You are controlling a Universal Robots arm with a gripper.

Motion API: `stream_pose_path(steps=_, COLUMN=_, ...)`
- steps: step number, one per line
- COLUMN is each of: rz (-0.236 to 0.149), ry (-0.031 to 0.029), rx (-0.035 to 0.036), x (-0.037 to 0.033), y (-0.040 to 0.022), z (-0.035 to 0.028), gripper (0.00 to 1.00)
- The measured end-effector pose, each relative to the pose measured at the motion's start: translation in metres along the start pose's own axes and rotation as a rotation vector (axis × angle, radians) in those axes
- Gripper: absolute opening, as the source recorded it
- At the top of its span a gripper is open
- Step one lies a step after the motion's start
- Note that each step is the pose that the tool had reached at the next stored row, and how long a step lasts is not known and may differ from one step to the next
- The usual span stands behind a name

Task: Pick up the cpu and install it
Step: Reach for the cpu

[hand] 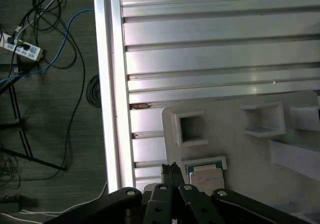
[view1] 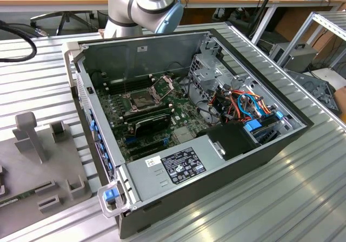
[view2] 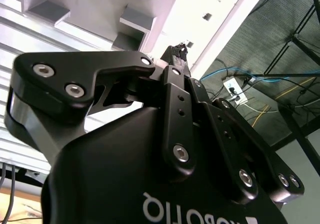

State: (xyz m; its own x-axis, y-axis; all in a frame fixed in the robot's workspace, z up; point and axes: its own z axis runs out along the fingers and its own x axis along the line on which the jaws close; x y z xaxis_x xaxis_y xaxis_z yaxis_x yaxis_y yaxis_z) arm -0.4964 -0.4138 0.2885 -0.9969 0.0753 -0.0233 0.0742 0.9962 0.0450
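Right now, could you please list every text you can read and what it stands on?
White label on the power supply in the computer case: too small to read.
Small sticker on the case's far wall: also too small.
White lettering on the body of the hand: upside down, cut off.

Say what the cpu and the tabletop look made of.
The cpu: pale, dull silvery face, likely a metal lid, with a green rim suggesting circuit board. The tabletop: ribbed silver slats with a soft sheen, probably bare aluminium.
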Motion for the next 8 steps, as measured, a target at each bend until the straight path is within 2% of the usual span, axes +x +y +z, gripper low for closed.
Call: stream_pose_path(steps=8, rz=0.000, ry=0.0001, rx=-0.0001, x=-0.0011, y=-0.0152, z=0.0018, gripper=0.11)
